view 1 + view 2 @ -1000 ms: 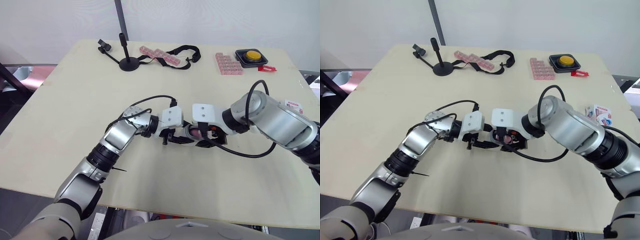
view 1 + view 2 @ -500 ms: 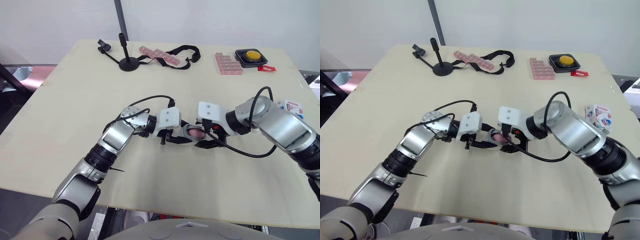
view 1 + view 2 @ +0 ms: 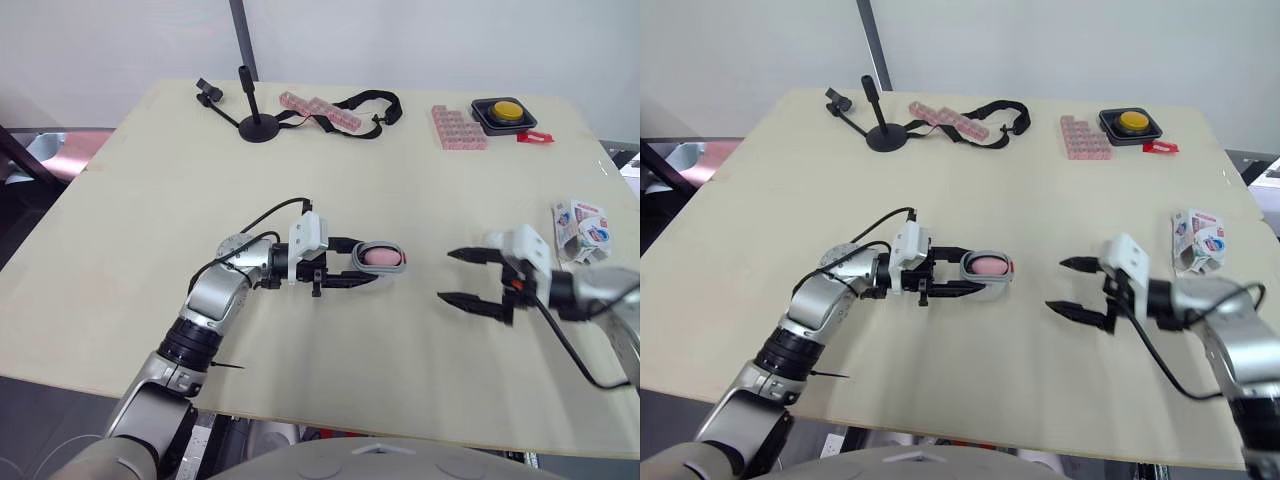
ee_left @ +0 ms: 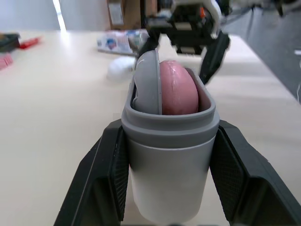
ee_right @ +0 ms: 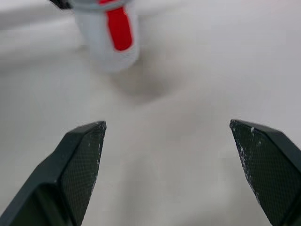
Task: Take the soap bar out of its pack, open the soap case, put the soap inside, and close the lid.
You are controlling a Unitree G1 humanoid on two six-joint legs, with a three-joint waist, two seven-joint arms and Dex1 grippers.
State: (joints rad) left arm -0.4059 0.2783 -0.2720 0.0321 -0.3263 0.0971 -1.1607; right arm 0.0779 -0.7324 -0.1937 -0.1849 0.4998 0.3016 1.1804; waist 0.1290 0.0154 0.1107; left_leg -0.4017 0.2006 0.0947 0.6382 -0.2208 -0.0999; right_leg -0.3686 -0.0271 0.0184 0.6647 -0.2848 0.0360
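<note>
The soap (image 4: 178, 89) lies in the case (image 4: 169, 165), held by the left gripper (image 3: 378, 262) mid-way across the table (image 3: 150, 200). The right gripper (image 3: 446, 276) is well apart to its right, with the pack (image 3: 582, 220) beyond.

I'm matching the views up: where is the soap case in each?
Left eye view: soap case at the table's centre.
Right eye view: same spot.
Left wrist view: up close, in the foreground.
Right wrist view: I cannot make it out.
Shared landmark: soap pack by the table's right edge.

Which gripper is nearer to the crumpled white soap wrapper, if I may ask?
Right. The right gripper hangs open near the crumpled white soap wrapper; the left gripper, shut on the grey soap case, is farther at mid-table.
</note>
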